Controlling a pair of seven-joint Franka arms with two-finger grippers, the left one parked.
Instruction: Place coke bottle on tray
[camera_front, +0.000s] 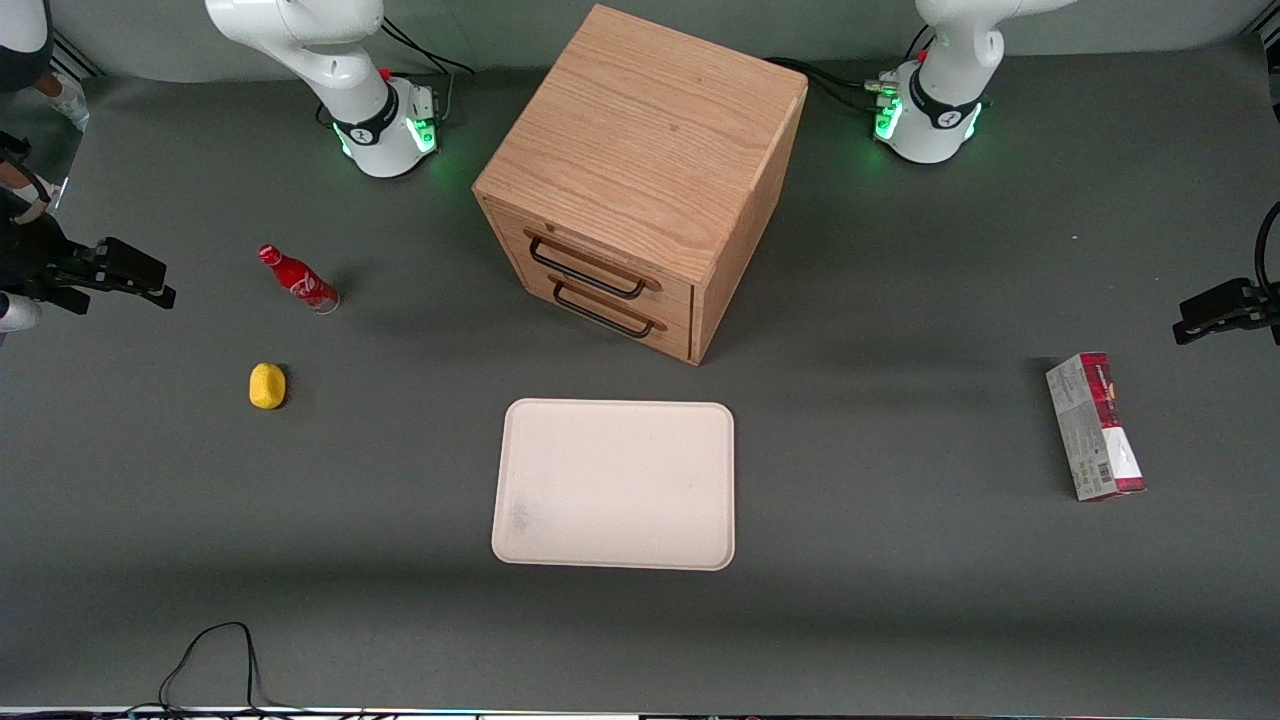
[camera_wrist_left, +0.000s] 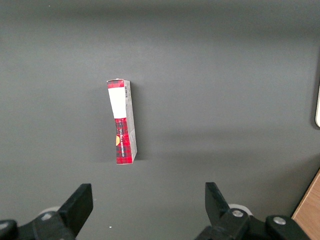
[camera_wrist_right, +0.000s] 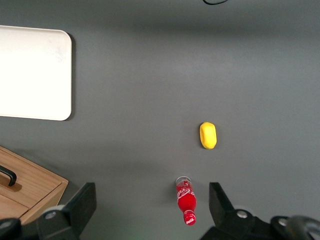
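The coke bottle (camera_front: 298, 279) is small and red with a red cap. It stands upright on the grey table toward the working arm's end, and it also shows in the right wrist view (camera_wrist_right: 186, 200). The cream-white tray (camera_front: 614, 484) lies flat in front of the wooden drawer box, nearer the front camera, with nothing on it; part of it shows in the right wrist view (camera_wrist_right: 32, 72). My right gripper (camera_front: 150, 280) is open and empty. It hangs high above the table at the working arm's end, apart from the bottle. In the wrist view its open gripper (camera_wrist_right: 152, 205) looks down on the bottle.
A wooden drawer box (camera_front: 640, 170) with two black handles stands mid-table. A yellow lemon-like object (camera_front: 267, 386) lies nearer the camera than the bottle. A red-and-grey carton (camera_front: 1095, 425) lies toward the parked arm's end. A black cable (camera_front: 210, 650) loops at the table's front edge.
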